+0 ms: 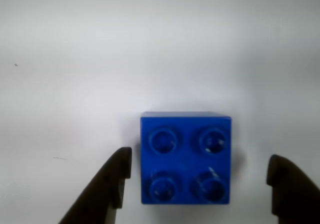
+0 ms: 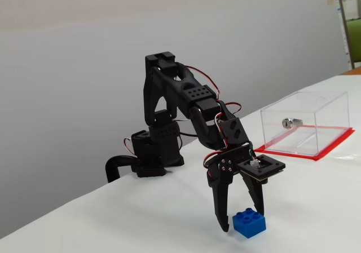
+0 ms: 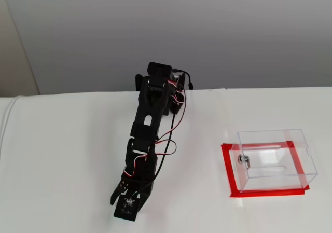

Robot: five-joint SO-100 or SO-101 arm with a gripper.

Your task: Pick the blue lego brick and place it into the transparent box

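Observation:
The blue lego brick lies studs-up on the white table, between my two dark fingers in the wrist view. My gripper is open, with one finger on each side of the brick and a gap to each. In a fixed view the gripper points down over the brick, fingertips near the table. In another fixed view the gripper hides the brick. The transparent box stands empty on its red base sheet to the right, well apart from the gripper, and also shows from above.
The arm's base stands at the table's back edge. A small silver lock sits on the box wall facing the arm. The red sheet sticks out around the box. White table surface lies between the gripper and the box.

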